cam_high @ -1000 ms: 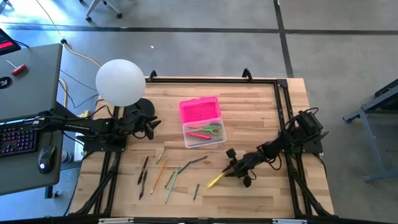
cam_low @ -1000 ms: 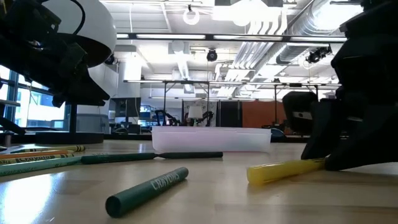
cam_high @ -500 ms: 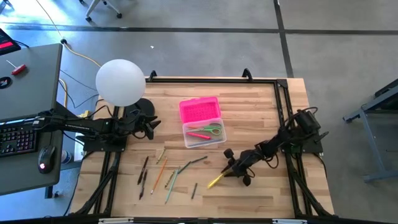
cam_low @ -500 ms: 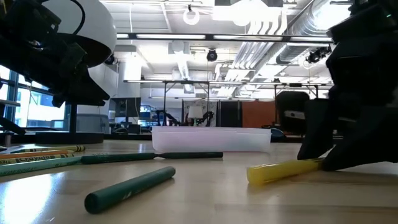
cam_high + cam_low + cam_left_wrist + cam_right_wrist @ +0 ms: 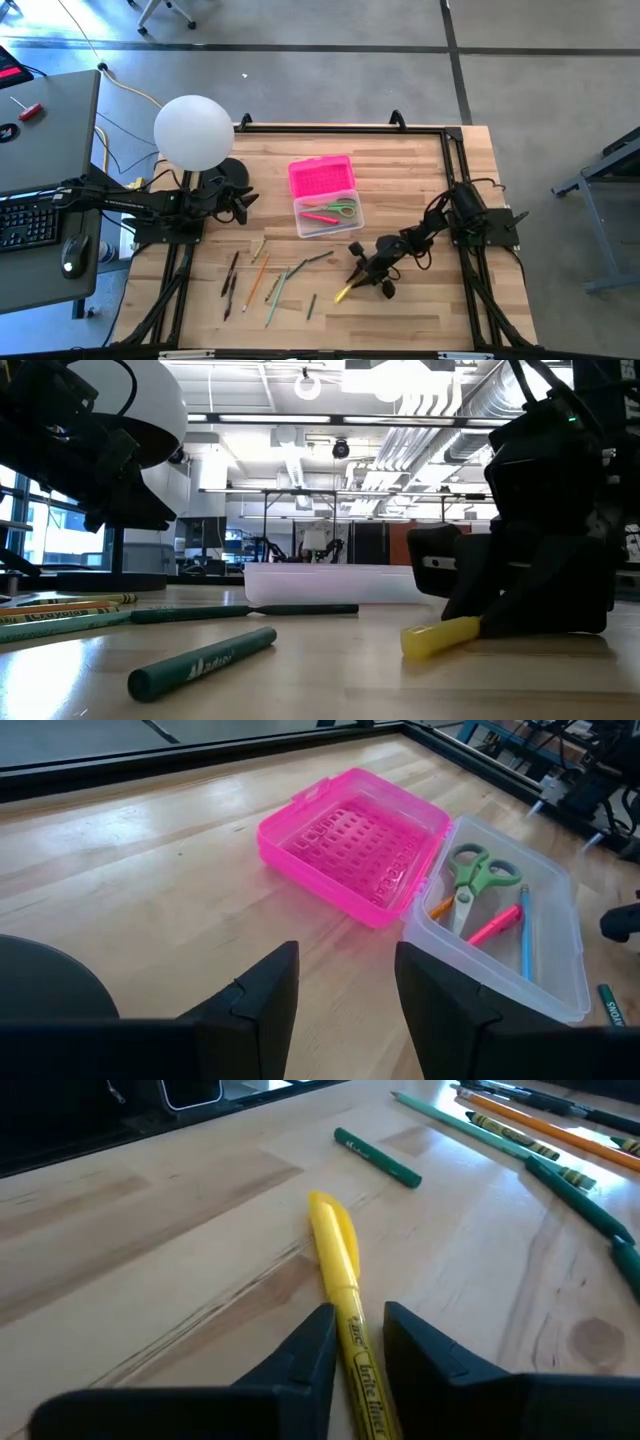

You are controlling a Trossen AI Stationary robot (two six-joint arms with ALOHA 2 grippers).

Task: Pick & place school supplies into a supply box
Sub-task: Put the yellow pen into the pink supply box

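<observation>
**Yellow pen between the right claw's fingers, not yet lifted**

High view: the right claw [image 5: 362, 272] is low over the worktop [image 5: 420, 170], at the rear end of the yellow pen [image 5: 344, 291]. The pen's long axis runs diagonally, its free end pointing away from the claw toward the worktop's front edge. The box [image 5: 327, 217] lies beyond the claw, well apart, with its pink lid [image 5: 321, 177] folded open behind it. The left claw [image 5: 240, 203] waits at the far side of the worktop, near the lid.

Low view: the pen [image 5: 441, 637] lies flat on the wood, one end hidden under the dark claw. A green crayon [image 5: 201, 662] lies well apart from it.

Left wrist view: the waiting claw's fingers [image 5: 262, 995] stand apart, empty. Ahead of them the box [image 5: 560, 1000] already holds scissors [image 5: 473, 876] and a pink pen [image 5: 492, 926].

Right wrist view: the fingers [image 5: 310, 1350] stand on either side of the pen's barrel [image 5: 336, 1260], close against it; I cannot tell whether they are pressing yet. The pen points straight away from the claw.

It looks light, stiff and smooth-sided, so likely to roll or slip; a grip across the barrel, nearer the middle, should keep it level.
</observation>
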